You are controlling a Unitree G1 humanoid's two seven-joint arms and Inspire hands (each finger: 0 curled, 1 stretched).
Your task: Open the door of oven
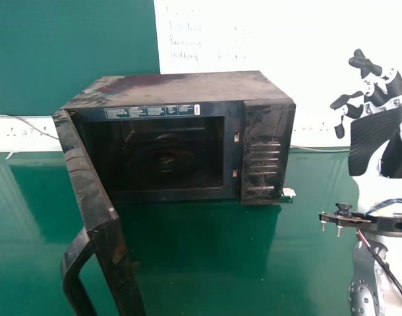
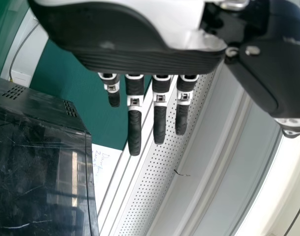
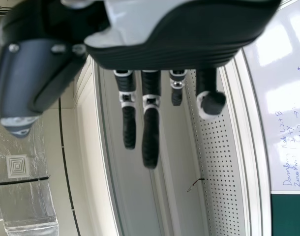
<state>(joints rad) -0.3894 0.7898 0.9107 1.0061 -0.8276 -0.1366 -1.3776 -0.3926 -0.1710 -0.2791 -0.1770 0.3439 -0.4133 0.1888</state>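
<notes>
The black oven [image 1: 178,85] stands on the green table, its door [image 1: 95,178] swung wide out to the left and toward the camera. The curved handle [image 1: 74,273] is on the door's outer face, and the dark cavity [image 1: 165,161] is exposed. My right hand [image 1: 379,131] is raised at the right, apart from the oven, with relaxed fingers. In the right wrist view the right hand [image 3: 179,37] has its fingers mostly extended. My left hand [image 2: 140,39] has straight fingers and holds nothing; the oven [image 2: 37,172] is beside it, with a gap between.
The green table [image 1: 207,263] extends in front of the oven. Behind stands a wall with a whiteboard [image 1: 221,39] and a green panel [image 1: 69,52]. A thin cable [image 1: 29,124] runs along the wall base at the left.
</notes>
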